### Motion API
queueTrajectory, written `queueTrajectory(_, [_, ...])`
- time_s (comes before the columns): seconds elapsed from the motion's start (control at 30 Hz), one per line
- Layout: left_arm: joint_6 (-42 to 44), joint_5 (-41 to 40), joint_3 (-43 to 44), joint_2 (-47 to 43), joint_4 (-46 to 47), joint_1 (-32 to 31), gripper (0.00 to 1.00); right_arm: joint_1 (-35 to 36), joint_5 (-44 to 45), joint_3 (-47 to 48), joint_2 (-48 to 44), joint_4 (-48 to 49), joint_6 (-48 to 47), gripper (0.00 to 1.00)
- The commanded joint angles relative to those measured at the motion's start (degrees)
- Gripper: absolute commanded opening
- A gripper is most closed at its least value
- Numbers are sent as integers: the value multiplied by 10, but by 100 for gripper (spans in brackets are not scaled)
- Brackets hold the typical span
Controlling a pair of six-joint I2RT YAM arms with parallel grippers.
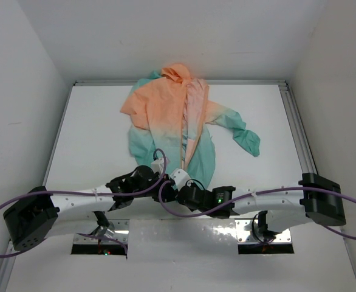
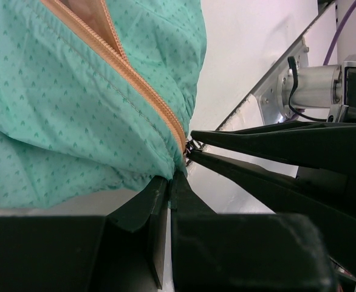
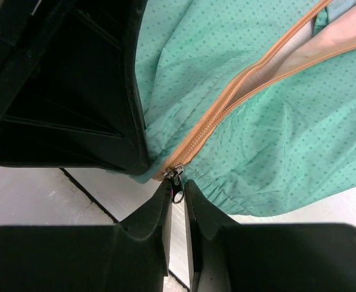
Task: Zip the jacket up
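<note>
The jacket (image 1: 166,115) lies spread on the white table, its orange hood end far from me and its teal hem near the arms. My left gripper (image 1: 160,173) is shut on the teal hem (image 2: 160,167) beside the foot of the orange zipper (image 2: 135,79). My right gripper (image 3: 177,186) meets it from the other side. Its jaws stand a narrow gap apart, with the dark zipper pull (image 3: 177,192) hanging between the fingertips below the metal slider (image 3: 177,170). Above the slider the zipper (image 3: 226,103) is parted, and pale lining shows.
One teal-cuffed sleeve (image 1: 248,140) trails to the right. A metal rail (image 1: 296,134) lines the table's right edge, and white walls enclose the table. Purple cables (image 1: 166,194) loop over both arms near the hem. The right gripper's black fingers (image 2: 275,140) cross the left wrist view.
</note>
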Motion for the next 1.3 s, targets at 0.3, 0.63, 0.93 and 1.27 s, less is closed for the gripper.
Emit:
queueTrajectory(0.3, [-2, 12, -3, -15, 32, 5, 0, 5, 6, 20, 5, -3, 7, 4])
queueTrajectory(0.63, [6, 14, -30, -22, 33, 4, 0, 5, 56, 44, -26, 24, -19, 0])
queueTrajectory(0.93, [7, -26, -56, -90, -2, -18, 0, -36, 30, 79, -1, 63, -39, 0])
queueTrajectory(1.27, [7, -48, -64, -167, -43, -22, 0, -89, -42, 59, -12, 76, -9, 0])
